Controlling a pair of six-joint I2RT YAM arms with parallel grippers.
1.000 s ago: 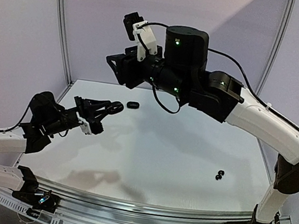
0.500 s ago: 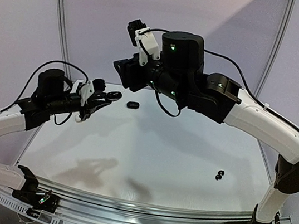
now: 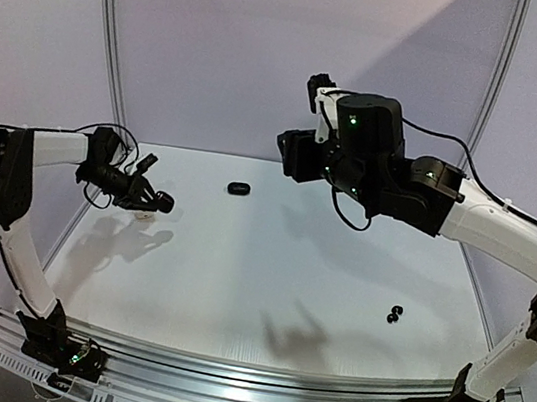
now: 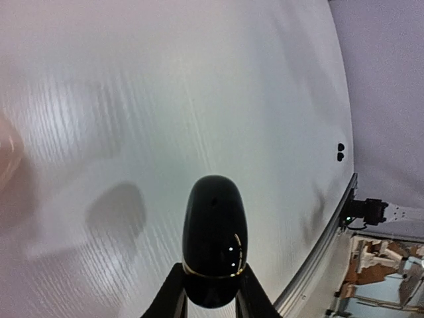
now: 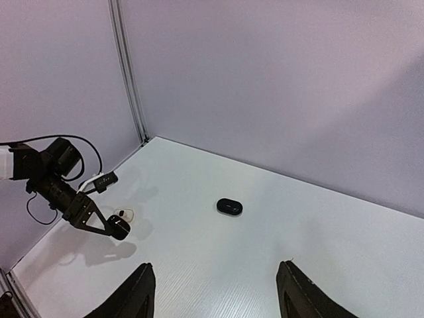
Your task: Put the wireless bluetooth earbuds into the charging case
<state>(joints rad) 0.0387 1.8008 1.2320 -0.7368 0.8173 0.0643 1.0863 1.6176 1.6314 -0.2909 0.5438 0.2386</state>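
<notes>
the left gripper [image 4: 213,298] pinched a black case [image 4: 214,232]. the right gripper [image 5: 215,271] hung up high, spread wide. two tiny earbuds [image 3: 393,314] lay on the table [image 3: 269,262].

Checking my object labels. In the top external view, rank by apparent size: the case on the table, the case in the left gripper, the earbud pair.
1. Resting case and held case in the left gripper: look alike; the held one is partly hidden, so unranked.
2. Earbud pair: clearly smallest.
</notes>
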